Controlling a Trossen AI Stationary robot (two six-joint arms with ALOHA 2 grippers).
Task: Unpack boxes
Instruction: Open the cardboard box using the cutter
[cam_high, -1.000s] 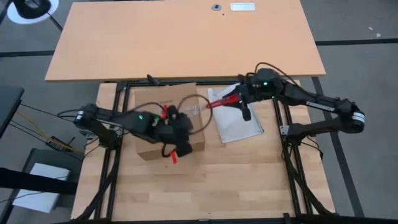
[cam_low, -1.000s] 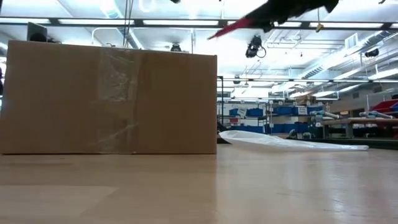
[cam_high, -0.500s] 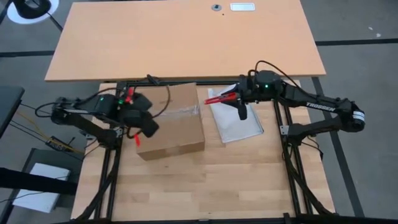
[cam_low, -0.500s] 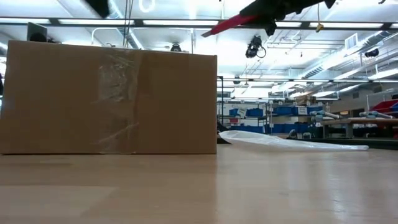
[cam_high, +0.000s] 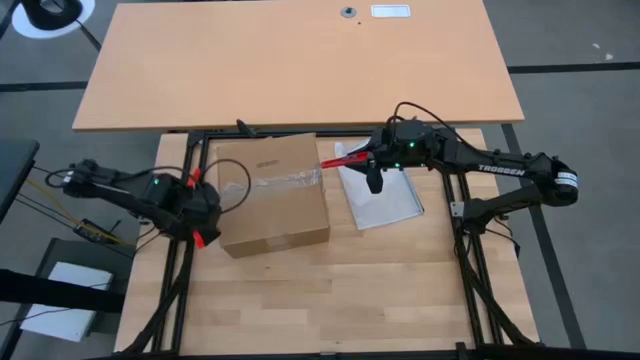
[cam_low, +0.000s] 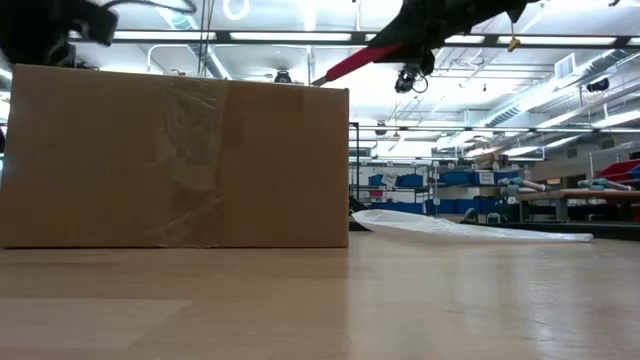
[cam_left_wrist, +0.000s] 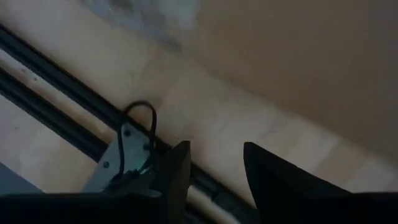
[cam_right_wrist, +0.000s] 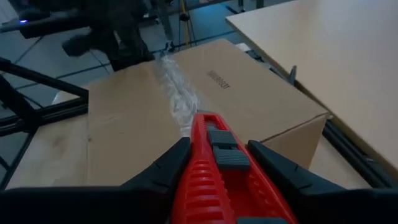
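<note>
- The left gripper (cam_high: 203, 222) is moving off the box's nine o'clock side, fingers a little apart, holding nothing.
- The box (cam_high: 272, 193) sits at the back left of the table (cam_high: 330, 290), flaps taped shut.
- At the box's three o'clock, the right gripper (cam_high: 368, 157) holds a red cutter (cam_high: 340, 160).
- I think it should follow the tape (cam_high: 285, 181) slowly and cut shallow.
- The plastic bag (cam_high: 385, 205) lies under that arm.

Both arms were matte black, built of slim jointed links trailing looped black cables. A small green light glowed on each wrist. The right arm (cam_high: 500, 172) carried white lettering along its forearm; the left arm (cam_high: 120, 188) showed red accents near its wrist.
</note>
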